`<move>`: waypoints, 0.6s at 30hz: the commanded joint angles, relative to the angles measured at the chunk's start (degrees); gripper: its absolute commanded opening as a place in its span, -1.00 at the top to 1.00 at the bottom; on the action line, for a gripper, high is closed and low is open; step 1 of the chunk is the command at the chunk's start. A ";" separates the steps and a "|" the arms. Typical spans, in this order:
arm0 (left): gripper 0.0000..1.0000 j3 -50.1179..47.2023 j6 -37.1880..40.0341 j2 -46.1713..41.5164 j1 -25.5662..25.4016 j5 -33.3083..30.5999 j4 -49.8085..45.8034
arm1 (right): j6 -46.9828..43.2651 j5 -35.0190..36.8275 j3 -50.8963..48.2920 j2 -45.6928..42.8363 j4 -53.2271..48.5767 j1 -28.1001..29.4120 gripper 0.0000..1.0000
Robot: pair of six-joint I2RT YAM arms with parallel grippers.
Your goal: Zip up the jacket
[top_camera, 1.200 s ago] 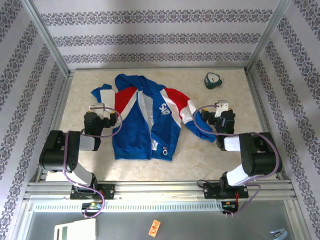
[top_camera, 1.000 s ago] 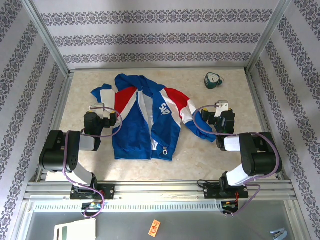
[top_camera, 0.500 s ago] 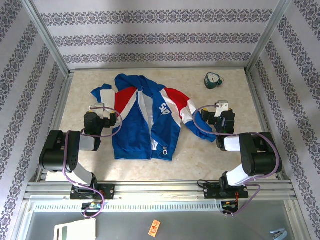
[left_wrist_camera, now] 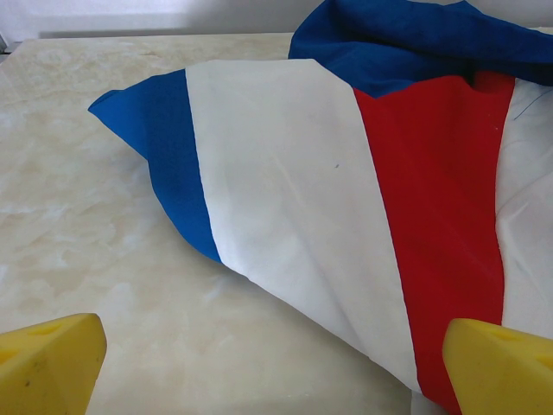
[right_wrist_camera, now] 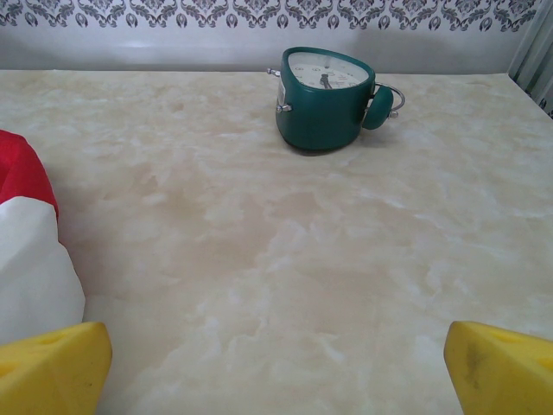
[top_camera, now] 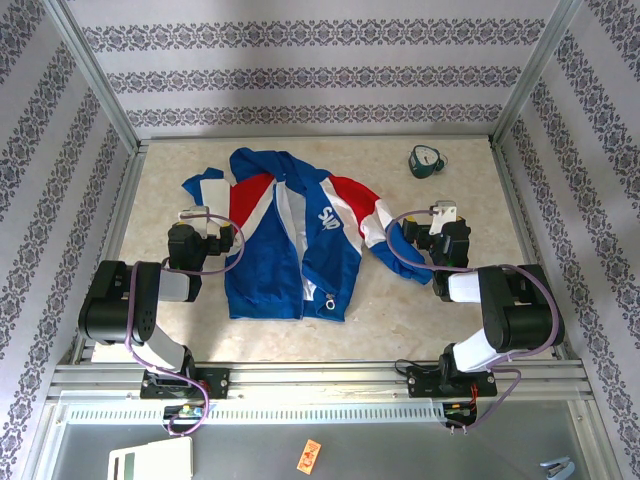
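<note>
Jacket [top_camera: 290, 235]: crumpled blue-red-white fabric, centre, front unzipped.
Left gripper [top_camera: 205, 218]: yellow wedge pads [left_wrist_camera: 47, 359] wide apart, empty.
Right gripper [top_camera: 444, 216]: likewise spread, empty.
Clock [top_camera: 427, 160]: rounded, green, upper right.

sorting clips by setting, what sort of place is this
Probably a robot test booth, not a real room: patterned wallpaper panels in a metal frame around a marble-look table, a left arm and right arm bolted at its near edge, with a jacket and green clock as props.

Lab cell: wallpapered panels [top_camera: 320, 60], aluminium frame [top_camera: 93, 78]
</note>
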 commanded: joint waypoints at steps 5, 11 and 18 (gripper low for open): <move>-0.99 0.65 0.03 0.32 -0.33 0.11 1.37 | 0.82 -0.36 0.67 0.06 1.59 -0.84 -0.97; -0.99 -0.40 -0.63 -0.28 -0.42 -2.02 2.97 | 0.51 -1.90 0.35 -0.50 1.90 -0.91 -0.96; -0.99 4.37 -3.43 -11.79 -0.42 -4.67 -17.57 | 1.78 -1.89 1.17 -9.92 -8.48 -1.23 -0.96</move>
